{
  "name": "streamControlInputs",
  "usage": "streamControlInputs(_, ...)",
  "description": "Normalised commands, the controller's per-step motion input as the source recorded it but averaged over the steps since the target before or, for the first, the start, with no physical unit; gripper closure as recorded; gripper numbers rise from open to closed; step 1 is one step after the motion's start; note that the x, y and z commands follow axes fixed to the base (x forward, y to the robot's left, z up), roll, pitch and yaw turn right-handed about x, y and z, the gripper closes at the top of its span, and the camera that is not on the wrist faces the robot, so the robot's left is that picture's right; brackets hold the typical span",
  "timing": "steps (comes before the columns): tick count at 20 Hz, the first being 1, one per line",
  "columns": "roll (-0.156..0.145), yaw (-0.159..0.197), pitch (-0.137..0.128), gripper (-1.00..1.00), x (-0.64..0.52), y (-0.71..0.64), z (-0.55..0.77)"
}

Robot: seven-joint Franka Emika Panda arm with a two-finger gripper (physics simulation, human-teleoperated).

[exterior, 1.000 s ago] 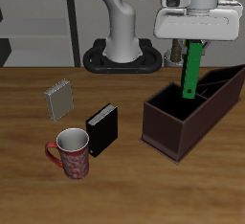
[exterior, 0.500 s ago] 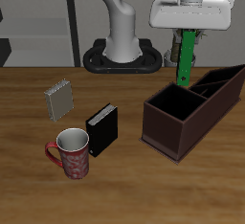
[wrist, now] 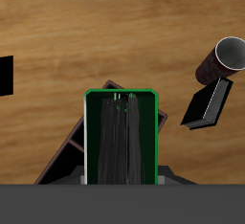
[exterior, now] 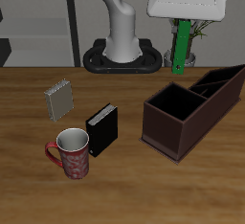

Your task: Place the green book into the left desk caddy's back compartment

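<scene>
Gripper [exterior: 185, 22]: mine, clamped on the green book's top end.
Green book [exterior: 180, 49]: hanging upright in the air, above and behind the left desk caddy [exterior: 182, 119].
Surface [exterior: 115, 185]: black book [exterior: 101, 128], mug [exterior: 73, 152], grey notepad [exterior: 59, 100].

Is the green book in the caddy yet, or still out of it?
Out. The green book hangs upright from the hand, clear above the left desk caddy; its lower end is above the rim.
</scene>
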Motion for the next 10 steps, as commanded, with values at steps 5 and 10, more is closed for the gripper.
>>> streamControlInputs(5,-0.039,-0.08,0.025,1.0,-0.28,-0.04,0.07)
streamControlInputs(10,0.016,-0.047,0.003,1.0,-0.28,0.15,0.04)
